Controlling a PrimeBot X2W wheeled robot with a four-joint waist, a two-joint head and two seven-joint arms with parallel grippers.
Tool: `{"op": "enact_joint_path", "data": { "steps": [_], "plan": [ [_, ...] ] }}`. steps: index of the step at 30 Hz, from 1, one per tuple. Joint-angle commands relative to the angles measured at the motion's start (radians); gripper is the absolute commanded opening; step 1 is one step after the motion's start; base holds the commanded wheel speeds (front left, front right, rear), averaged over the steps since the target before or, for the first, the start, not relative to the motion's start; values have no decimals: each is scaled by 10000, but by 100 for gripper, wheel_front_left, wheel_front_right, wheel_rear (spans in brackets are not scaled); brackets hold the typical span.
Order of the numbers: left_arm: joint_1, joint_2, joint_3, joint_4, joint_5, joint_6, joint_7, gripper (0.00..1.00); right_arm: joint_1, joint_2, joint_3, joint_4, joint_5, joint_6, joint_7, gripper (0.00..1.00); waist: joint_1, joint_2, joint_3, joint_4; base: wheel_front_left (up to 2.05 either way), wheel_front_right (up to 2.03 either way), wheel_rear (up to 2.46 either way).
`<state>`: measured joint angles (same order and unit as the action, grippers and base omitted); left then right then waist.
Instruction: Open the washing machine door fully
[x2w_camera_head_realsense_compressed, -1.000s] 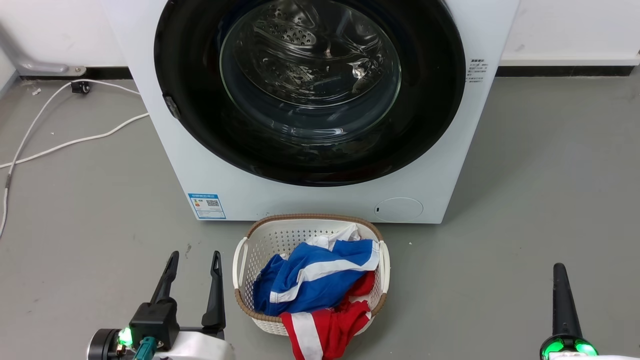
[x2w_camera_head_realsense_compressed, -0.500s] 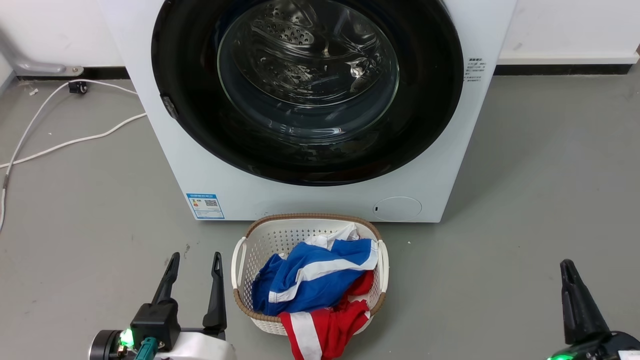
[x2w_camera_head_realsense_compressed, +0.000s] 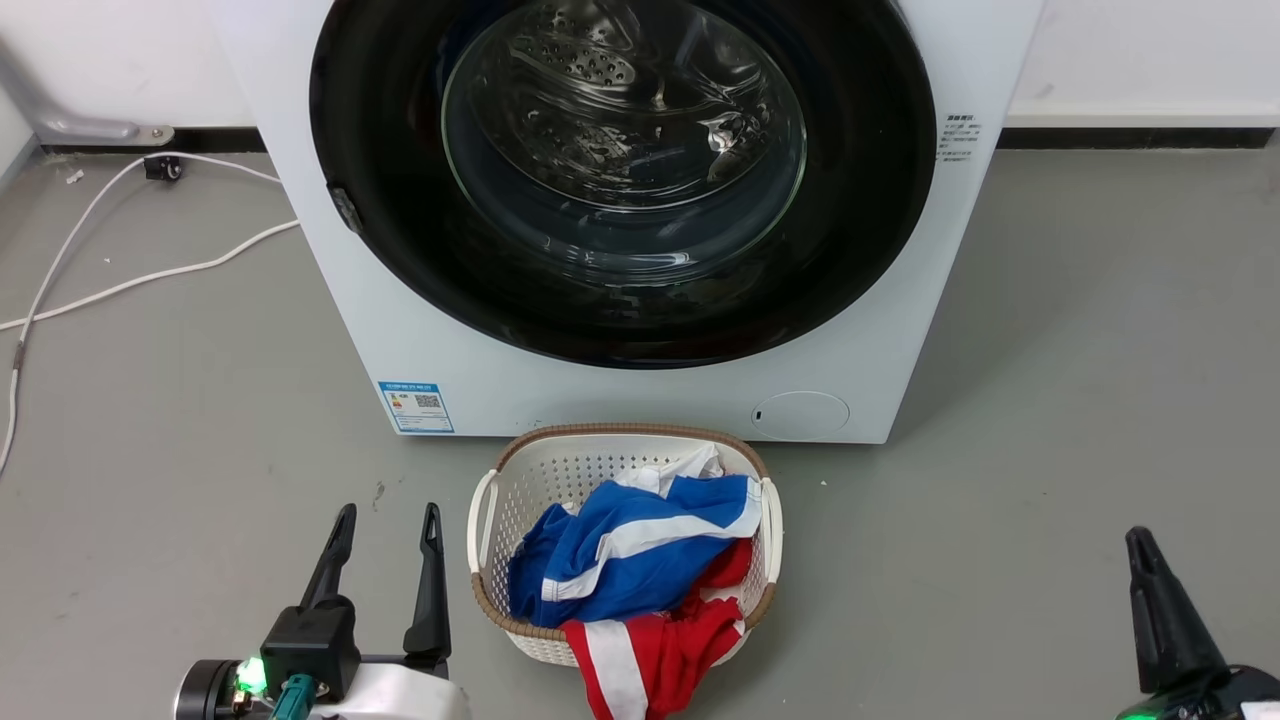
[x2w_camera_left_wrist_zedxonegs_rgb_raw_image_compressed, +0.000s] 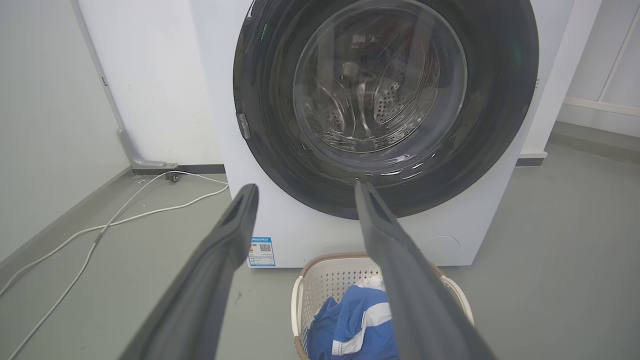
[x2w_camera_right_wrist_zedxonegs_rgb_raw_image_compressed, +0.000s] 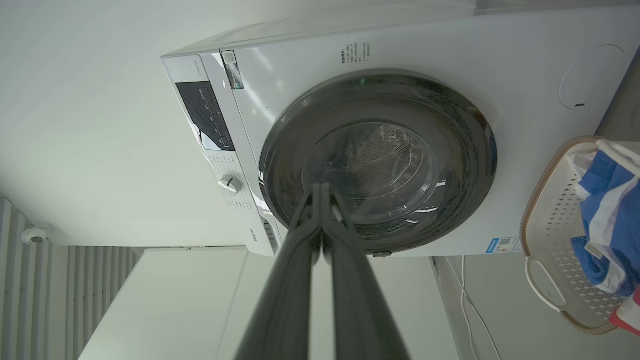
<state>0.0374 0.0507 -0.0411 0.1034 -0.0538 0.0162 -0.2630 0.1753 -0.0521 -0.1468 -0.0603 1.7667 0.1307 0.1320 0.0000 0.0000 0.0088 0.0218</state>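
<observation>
Black right hand (x2w_camera_head_realsense_compressed: 1138, 545) tilted, farther right than before

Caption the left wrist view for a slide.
The left gripper, jaws open, faces the closed washing machine door; a laundry basket sits before it.

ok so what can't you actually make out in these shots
Head view: the top of the washing machine door is cut off by the upper edge.
Head view: print on the blue label is too small to read.
Head view: the right gripper is cut by the bottom edge.
Left wrist view: a finger of the left gripper hides part of the laundry basket.
</observation>
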Motion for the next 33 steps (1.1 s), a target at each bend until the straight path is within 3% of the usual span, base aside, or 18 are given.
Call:
{"op": "enact_joint_path", "data": {
  "steps": [1,8,18,26,33],
  "plan": [
    [4,0,27,-40,71,10,-28,100,-208,24,-40,31,2,1,-65,0,0,0,34,19,0,0,0],
    [-304,-2,4,-188,104,75,-26,100,-1672,-40,-857,416,-231,3,14,0,0,0,526,144,0,0,0],
    [-1315,0,-221,-681,246,112,-26,100,-5980,-1633,-1971,1992,-667,3,813,0,0,0,2360,528,0,0,0],
    [-2140,-2,-369,-1068,200,232,-26,100,-9040,-2963,-1550,3056,-1317,1,1361,0,0,0,3785,872,0,0,0],
    [-2656,-2,-635,-1407,177,371,-26,100,-11561,-3845,-358,4389,-2300,3,2009,0,0,0,4778,1156,0,0,0]
  ]
}}
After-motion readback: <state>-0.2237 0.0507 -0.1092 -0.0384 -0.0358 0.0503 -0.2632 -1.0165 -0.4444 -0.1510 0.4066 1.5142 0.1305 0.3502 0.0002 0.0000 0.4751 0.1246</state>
